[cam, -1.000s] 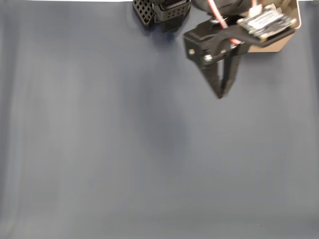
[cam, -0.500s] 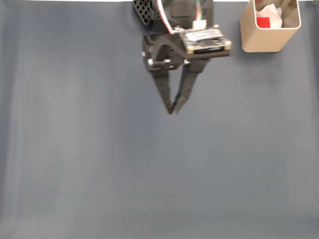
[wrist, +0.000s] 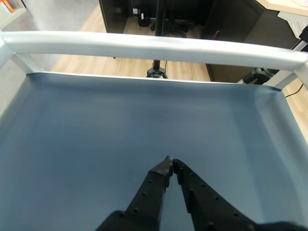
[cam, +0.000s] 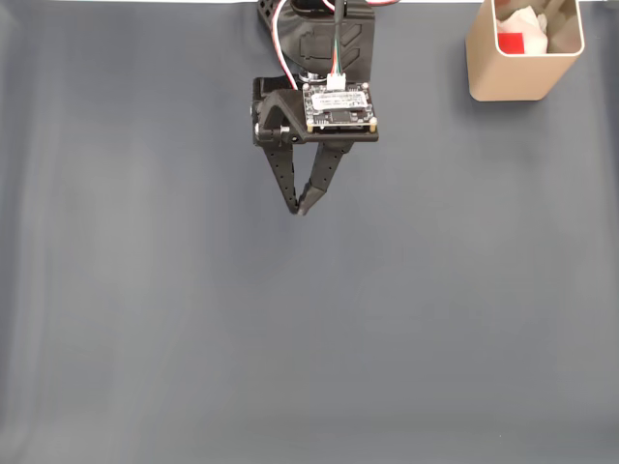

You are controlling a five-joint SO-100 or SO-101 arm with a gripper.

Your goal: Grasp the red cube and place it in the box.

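Jaws of the gripper are sitting clenched, tips meeting, w/ nothing between them, hovering over bare dark table near top centre in fixed view. Red cube is lying inside box, top right, beside white crumpled stuff.

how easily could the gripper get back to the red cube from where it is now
Probably not easily. The red cube lies down inside the box, walled in beside crumpled white paper. The gripper is shut and off to the box's left in the fixed view.
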